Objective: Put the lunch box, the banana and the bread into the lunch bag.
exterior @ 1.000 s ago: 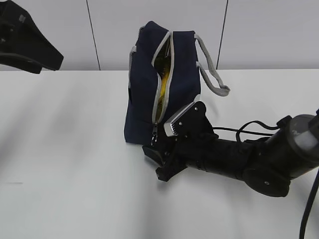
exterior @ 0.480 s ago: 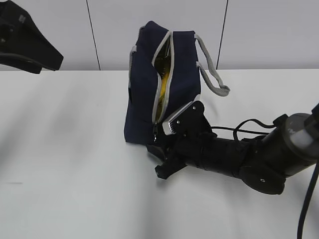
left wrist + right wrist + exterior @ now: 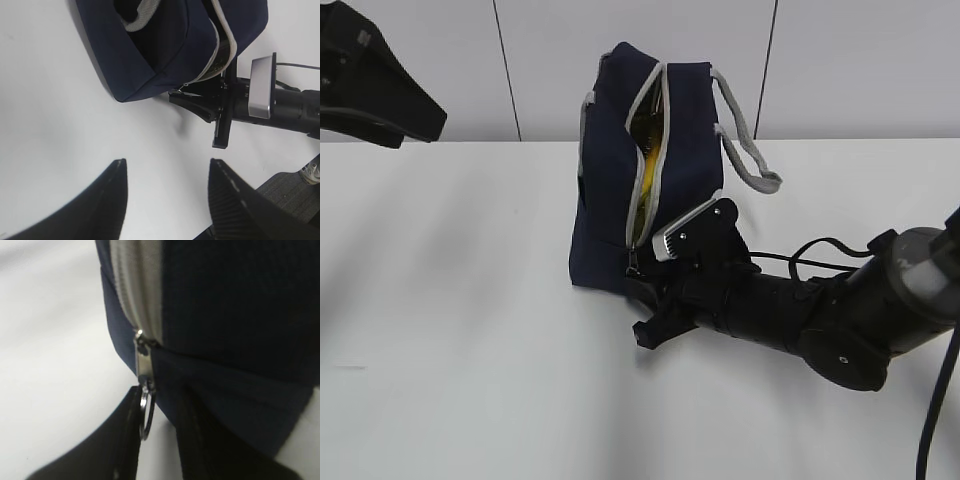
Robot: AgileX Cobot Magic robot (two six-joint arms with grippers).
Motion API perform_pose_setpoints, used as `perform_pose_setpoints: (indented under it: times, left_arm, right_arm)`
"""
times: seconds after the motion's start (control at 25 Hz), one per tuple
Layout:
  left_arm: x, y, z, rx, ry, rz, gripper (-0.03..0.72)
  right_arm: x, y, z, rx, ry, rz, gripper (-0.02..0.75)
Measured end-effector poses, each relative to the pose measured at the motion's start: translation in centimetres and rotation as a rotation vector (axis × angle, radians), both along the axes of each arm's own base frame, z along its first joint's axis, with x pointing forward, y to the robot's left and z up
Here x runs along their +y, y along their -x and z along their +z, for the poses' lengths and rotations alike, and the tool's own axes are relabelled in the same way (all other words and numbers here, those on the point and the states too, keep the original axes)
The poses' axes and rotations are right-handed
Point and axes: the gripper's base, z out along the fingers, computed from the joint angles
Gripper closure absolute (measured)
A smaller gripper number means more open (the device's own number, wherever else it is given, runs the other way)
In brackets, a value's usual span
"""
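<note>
Desk [image 3: 440,330]: I see a bare white surface running back to a pale panelled wall.

Lunch bag [image 3: 615,170]: navy, boxy, it stands near the middle of the desk toward the far edge, with its grey zipper track facing me in the exterior view. The zipper is part open along the upper stretch, and I catch something yellow in the gap; I cannot tell from here what it is. A grey webbing handle [image 3: 745,150] loops out on the bag's right side.

Right arm [image 3: 840,320]: it lies low over the desk, coming in from the right edge to the bag's lower front corner.

Left gripper [image 3: 167,200]: I see its two dark fingers spread well apart over bare desk with nothing between them, near the bag but clear of it. In the exterior view it hangs at the far left corner.

Right gripper [image 3: 157,415]: its jaws stand narrow, one on each side of the pull at the bag's bottom corner. I cannot tell whether they actually pinch it.

Ring pull [image 3: 145,412]: a small metal ring hangs from the zipper slider [image 3: 143,360] at the low end of the track, between the right fingers, against the left one.
</note>
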Motion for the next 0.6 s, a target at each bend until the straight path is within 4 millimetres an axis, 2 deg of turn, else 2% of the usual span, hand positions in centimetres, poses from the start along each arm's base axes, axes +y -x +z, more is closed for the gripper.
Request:
perform_pose_setpoints:
  times: [0.2, 0.28, 0.44, 0.6]
  left_arm:
    - [0.00, 0.00, 0.00, 0.000, 0.000, 0.000, 0.316]
    - [0.00, 0.00, 0.00, 0.000, 0.000, 0.000, 0.316]
    - [0.00, 0.00, 0.00, 0.000, 0.000, 0.000, 0.316]
    - [0.00, 0.00, 0.00, 0.000, 0.000, 0.000, 0.317]
  right_arm:
    - [-0.10, 0.05, -0.23, 0.018, 0.021, -0.004, 0.554]
    - [-0.12, 0.06, -0.28, 0.022, 0.026, -0.005, 0.596]
    - [-0.11, 0.07, -0.27, 0.019, 0.028, -0.001, 0.730]
    - [-0.03, 0.13, -0.24, 0.009, 0.031, 0.015, 0.732]
